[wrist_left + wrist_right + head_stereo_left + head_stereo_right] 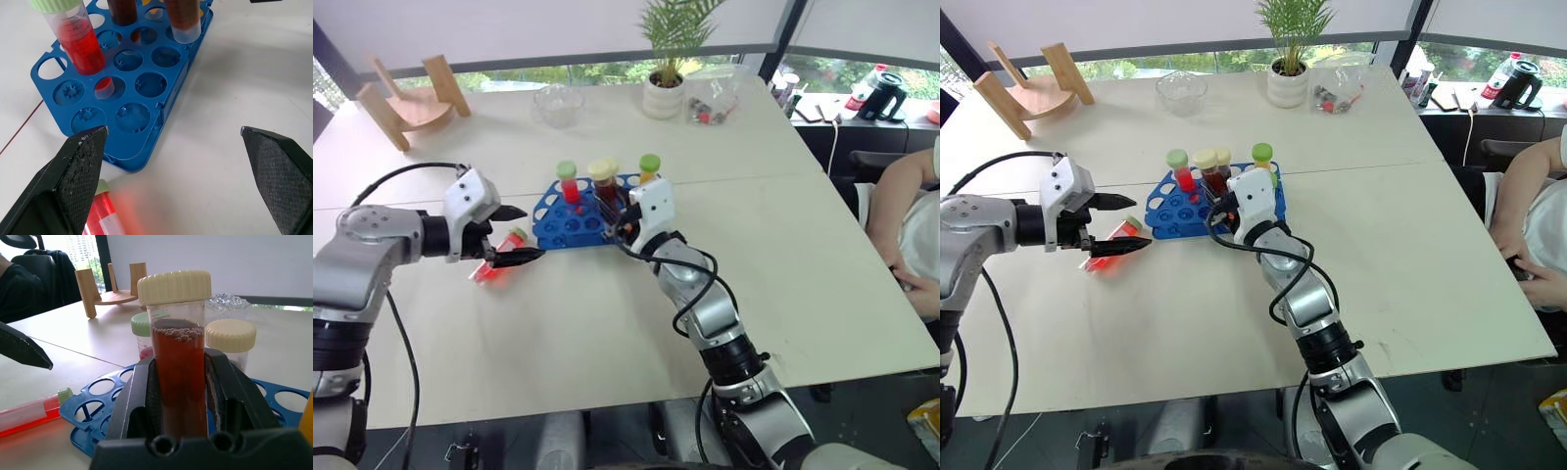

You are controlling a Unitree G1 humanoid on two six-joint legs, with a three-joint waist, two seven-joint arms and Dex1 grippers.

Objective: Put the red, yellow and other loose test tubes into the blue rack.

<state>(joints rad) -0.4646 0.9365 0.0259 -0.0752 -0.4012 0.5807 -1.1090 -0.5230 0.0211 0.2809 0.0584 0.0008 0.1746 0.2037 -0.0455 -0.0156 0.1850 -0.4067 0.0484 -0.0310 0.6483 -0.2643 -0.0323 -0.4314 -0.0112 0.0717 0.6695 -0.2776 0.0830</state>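
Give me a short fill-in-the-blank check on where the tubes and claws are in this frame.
1. The right claw is shut on a tube of dark brown liquid with a ____ cap.
2. The left claw is ____, holding nothing.
3. A red tube lies on the table on its ____, next to the blue rack.
4. A red tube with a pale green cap stands upright in the ____.

Missing words: cream; open; side; blue rack
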